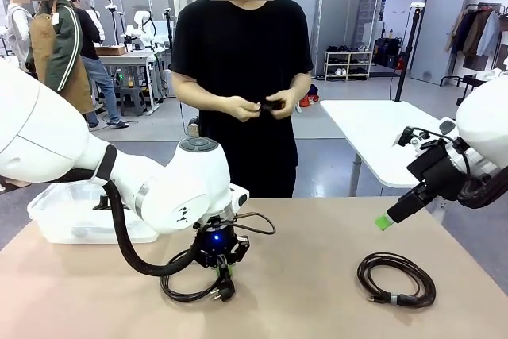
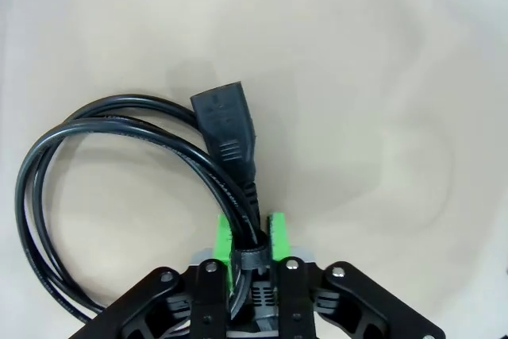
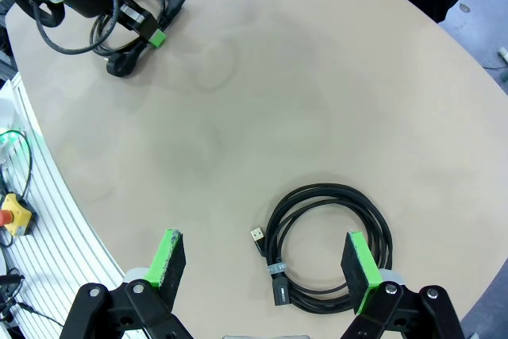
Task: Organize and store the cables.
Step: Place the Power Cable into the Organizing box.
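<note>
Left wrist view: a coiled black power cable (image 2: 119, 129) is pinched between the green pads of the left claw (image 2: 254, 237), low over the beige table (image 2: 381, 77). The right claw (image 3: 262, 258) is held spread wide above a second coiled cable (image 3: 317, 192), which is laid flat on the table's right side.
</note>
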Robot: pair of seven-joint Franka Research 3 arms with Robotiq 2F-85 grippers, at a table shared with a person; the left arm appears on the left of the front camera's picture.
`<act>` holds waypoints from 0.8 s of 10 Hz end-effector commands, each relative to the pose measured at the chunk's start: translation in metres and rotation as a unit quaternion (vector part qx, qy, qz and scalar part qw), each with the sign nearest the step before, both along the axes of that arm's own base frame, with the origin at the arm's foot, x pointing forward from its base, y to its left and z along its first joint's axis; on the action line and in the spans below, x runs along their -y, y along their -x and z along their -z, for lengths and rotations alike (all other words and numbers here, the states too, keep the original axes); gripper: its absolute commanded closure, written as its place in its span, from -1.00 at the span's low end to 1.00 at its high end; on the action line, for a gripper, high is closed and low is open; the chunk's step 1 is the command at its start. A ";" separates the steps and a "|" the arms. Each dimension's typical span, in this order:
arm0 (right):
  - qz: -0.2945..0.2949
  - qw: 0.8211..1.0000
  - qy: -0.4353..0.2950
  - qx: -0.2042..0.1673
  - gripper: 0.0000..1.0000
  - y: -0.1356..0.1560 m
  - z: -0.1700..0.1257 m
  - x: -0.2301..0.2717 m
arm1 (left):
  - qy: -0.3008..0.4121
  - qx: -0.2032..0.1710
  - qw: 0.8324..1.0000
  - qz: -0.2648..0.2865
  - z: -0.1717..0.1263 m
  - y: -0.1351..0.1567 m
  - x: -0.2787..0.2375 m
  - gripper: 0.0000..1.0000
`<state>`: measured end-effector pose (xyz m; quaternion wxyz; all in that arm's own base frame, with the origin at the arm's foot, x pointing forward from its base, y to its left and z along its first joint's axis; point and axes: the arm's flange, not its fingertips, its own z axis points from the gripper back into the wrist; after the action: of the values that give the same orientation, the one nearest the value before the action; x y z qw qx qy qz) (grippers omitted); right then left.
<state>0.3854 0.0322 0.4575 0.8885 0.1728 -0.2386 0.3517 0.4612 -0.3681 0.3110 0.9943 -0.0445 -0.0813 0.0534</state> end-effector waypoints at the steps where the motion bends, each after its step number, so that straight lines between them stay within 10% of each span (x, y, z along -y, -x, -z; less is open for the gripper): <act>1: 0.005 1.000 -0.006 0.003 -1.00 -0.003 0.000 -0.003 | -0.011 0.005 1.000 0.005 -0.010 0.002 0.005 1.00; 8: 0.005 1.000 -0.006 0.003 -1.00 -0.003 0.000 -0.003 | -0.032 0.025 0.993 0.113 -0.127 0.049 -0.037 0.91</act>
<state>0.3855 0.0325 0.4572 0.8887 0.1728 -0.2381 0.3518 0.4218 -0.3447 0.4305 0.9927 -0.0238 -0.1047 -0.0551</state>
